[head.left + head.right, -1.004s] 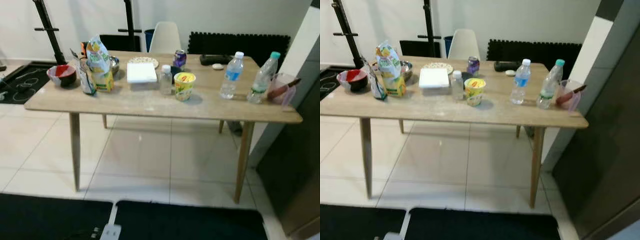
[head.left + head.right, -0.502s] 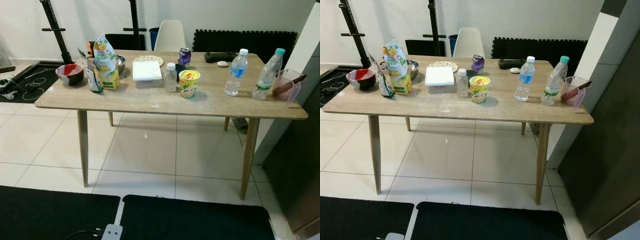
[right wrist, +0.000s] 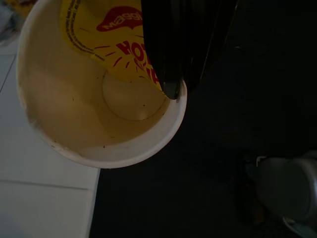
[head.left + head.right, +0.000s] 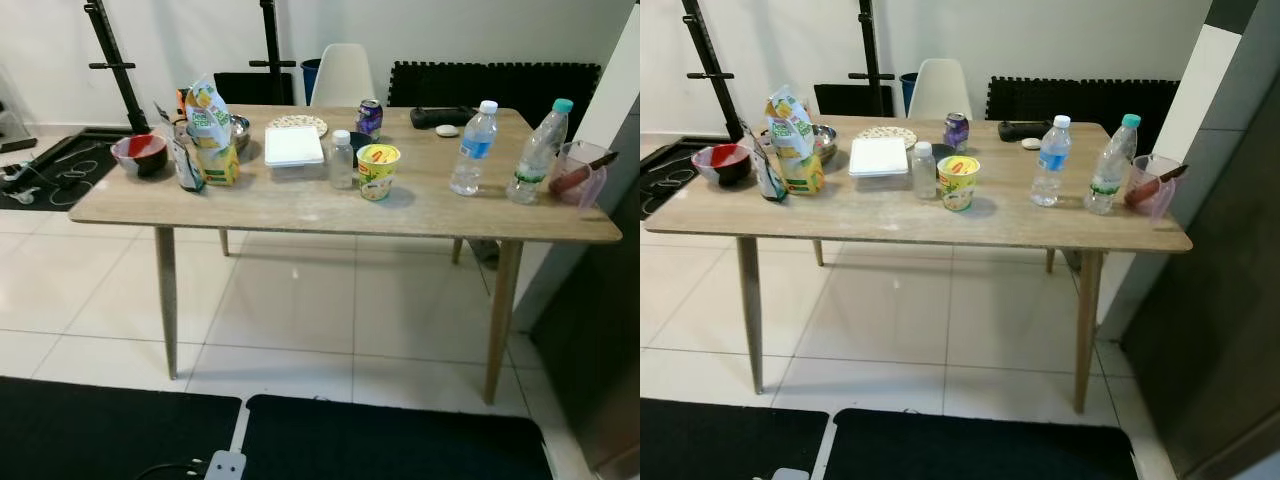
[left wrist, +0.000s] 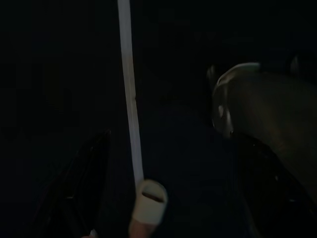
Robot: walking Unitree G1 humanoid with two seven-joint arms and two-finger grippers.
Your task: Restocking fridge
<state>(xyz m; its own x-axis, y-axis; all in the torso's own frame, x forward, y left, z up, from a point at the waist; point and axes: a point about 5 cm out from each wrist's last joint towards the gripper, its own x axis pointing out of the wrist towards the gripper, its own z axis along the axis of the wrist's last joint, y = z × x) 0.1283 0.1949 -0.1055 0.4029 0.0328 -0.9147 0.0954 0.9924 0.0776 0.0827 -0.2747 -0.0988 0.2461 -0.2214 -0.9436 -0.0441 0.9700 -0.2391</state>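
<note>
light wood-grain table (image 4: 300, 205); yellow noodle cup with red-green print (image 4: 377, 170); red-lined bowl (image 4: 139, 152); white foam box (image 4: 294, 146); purple can (image 4: 370, 116); black mats (image 4: 390, 440)

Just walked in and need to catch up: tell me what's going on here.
The robot faces a wooden table loaded with groceries: two water bottles, a noodle cup, a soda can, snack bags, a white box. Its right claw grips the rim of an empty noodle cup above the floor.

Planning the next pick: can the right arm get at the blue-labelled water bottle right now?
Probably not: the right gripper is shut on an empty noodle cup, and the water bottle stands on the table across open floor.
</note>
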